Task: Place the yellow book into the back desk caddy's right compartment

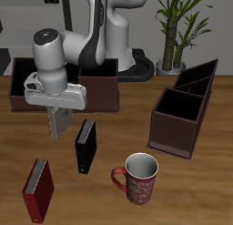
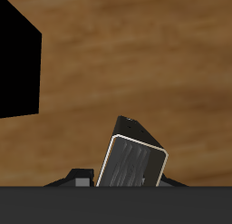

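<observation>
My gripper (image 1: 58,117) is shut on the yellow book (image 1: 59,127), a dull greyish hardcover that hangs upright from the fingers above the table. In the wrist view the book (image 2: 136,160) shows with white page edges, tilted between the fingers (image 2: 83,180). The back desk caddy (image 1: 98,94), a long low maroon box, stands just behind the gripper at the table's back. Its wide end section (image 1: 100,79) shows beside the arm; the arm hides the caddy's middle cells.
A black book (image 1: 86,145) stands close beside the held book, nearer the front edge. A red book (image 1: 38,190) and a patterned mug (image 1: 141,177) lie near the front. A taller dark caddy (image 1: 185,108) stands apart. A black shape (image 2: 18,64) shows in the wrist view.
</observation>
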